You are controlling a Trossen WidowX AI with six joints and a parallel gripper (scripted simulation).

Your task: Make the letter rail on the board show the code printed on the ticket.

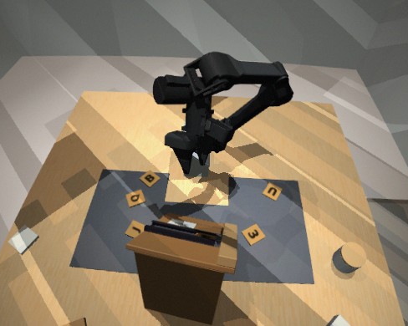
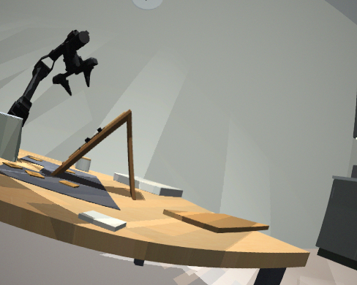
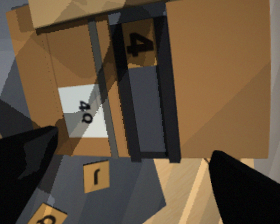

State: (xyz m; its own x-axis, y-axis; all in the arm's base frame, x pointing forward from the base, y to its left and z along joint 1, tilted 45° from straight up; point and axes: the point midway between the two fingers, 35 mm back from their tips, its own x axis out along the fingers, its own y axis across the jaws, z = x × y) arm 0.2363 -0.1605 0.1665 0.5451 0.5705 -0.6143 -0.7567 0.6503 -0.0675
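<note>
My gripper (image 1: 195,169) (image 2: 80,90) (image 3: 135,147) is open and empty, raised above and in front of the sloping board (image 1: 179,251) (image 2: 113,125) (image 3: 221,80). The ticket (image 3: 81,112) reads 4Q. The dark rail (image 1: 179,235) (image 3: 169,110) holds the 4 tile (image 3: 141,42) at its blocked end; the rest of its channel is empty. On the mat lie the Q tile (image 1: 135,198) (image 3: 47,215), B tile (image 1: 150,178), J tile (image 1: 135,229) (image 3: 96,176), U-like tile (image 1: 272,191) and 3 tile (image 1: 253,234). The board partly hides the J tile in the top view.
The dark mat (image 1: 279,259) lies under the board. A grey cylinder with a wooden top (image 1: 349,256) stands right of it, and a pale block (image 1: 23,239) lies left. The exterior view shows an upright grey panel (image 2: 4,137) by the arm's base and a wooden slab (image 2: 215,221) to the right of the board.
</note>
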